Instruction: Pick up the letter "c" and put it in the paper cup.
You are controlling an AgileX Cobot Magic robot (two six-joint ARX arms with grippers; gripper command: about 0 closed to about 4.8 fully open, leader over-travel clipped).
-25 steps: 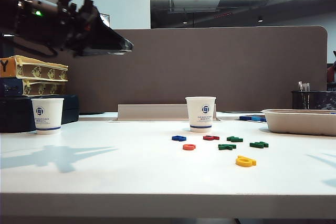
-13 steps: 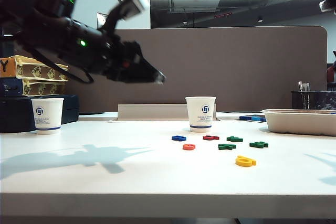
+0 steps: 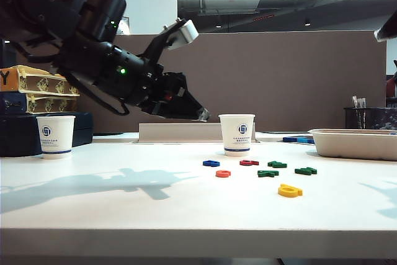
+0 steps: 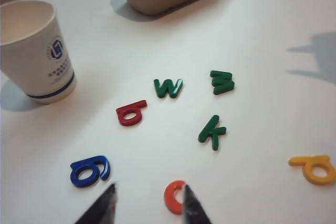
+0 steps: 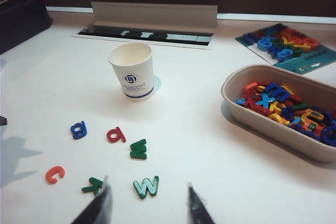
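Left gripper [image 4: 148, 204] fingers [image 4: 100, 209] parted above letter "c" [image 4: 174, 196]

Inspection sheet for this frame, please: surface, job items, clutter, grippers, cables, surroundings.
Surface: white table, with loose letters and cups on it.
Job's things: orange letter c lies flat; paper cup stands upright behind the letters, looks empty.
Clutter: blue g, red letter, three green letters, yellow letter, twin cup, tray of letters.
Grippers: left gripper in the air over the c, jaws open, holding nothing; right gripper above the green letters, jaws open, holding nothing.
Cables: black cable hangs in a loop below the left arm.
Surroundings: brown partition, stacked boxes, letter board.
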